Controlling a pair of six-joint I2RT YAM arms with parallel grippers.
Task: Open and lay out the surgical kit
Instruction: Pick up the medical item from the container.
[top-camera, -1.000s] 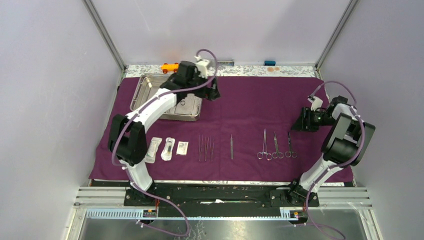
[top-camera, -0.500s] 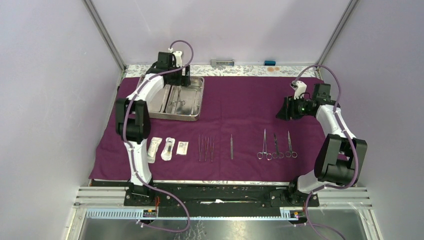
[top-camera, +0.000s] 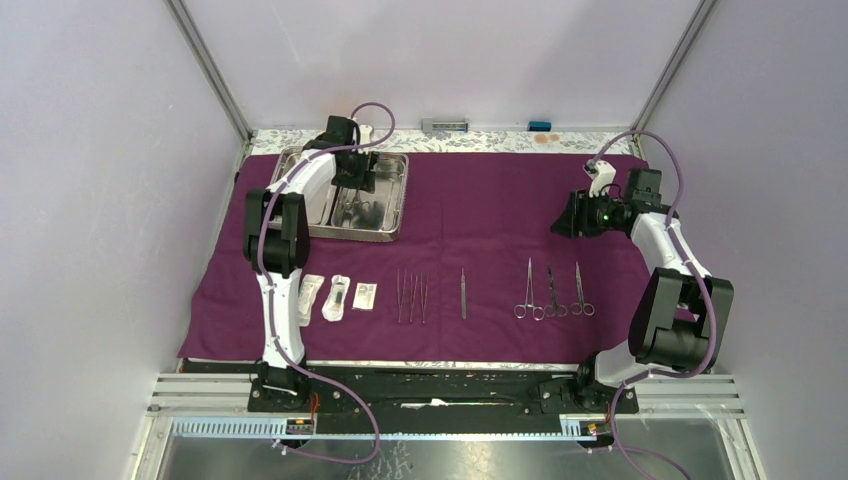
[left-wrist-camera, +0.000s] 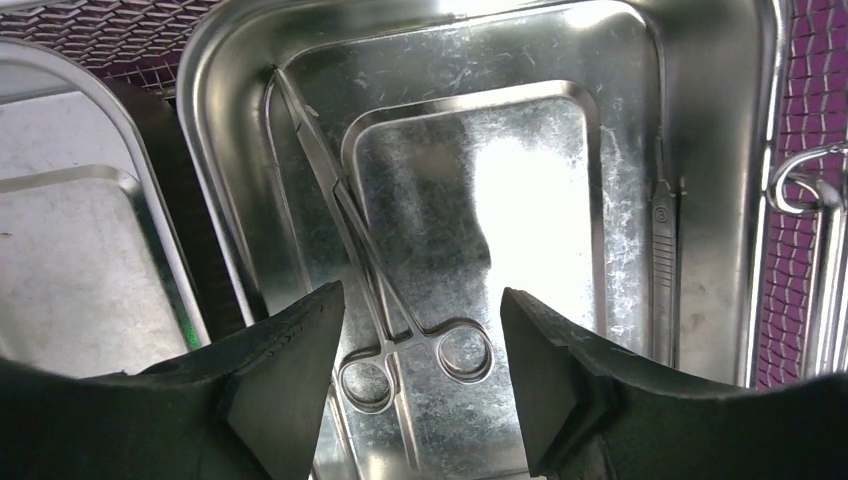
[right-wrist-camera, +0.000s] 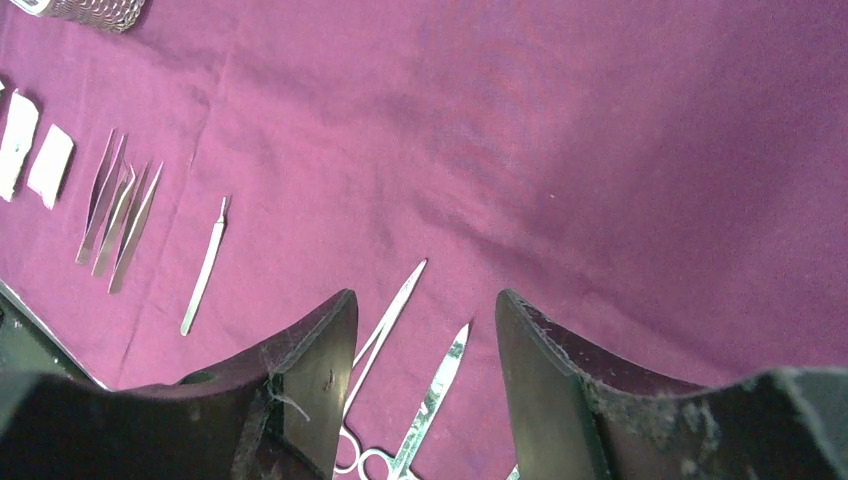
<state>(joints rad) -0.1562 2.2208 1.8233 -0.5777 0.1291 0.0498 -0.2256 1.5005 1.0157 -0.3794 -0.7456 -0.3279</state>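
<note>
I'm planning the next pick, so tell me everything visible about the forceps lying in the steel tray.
The forceps are slim, shiny steel, with two ring handles and long closed blades. They lie flat and diagonal on the tray floor, rings nearest the left claw, whose open jaws hover either side, seemingly not touching.

L arm over steel tray; forceps, tweezers on purple cloth.

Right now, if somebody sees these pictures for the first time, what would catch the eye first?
The dark purple cloth spread over the table stands out, with packets, tweezers and forceps lined in a neat row along its near side. At its far left corner sits a shiny steel tray, where the left gripper hangs open over one more pair of ring-handled forceps.
</note>
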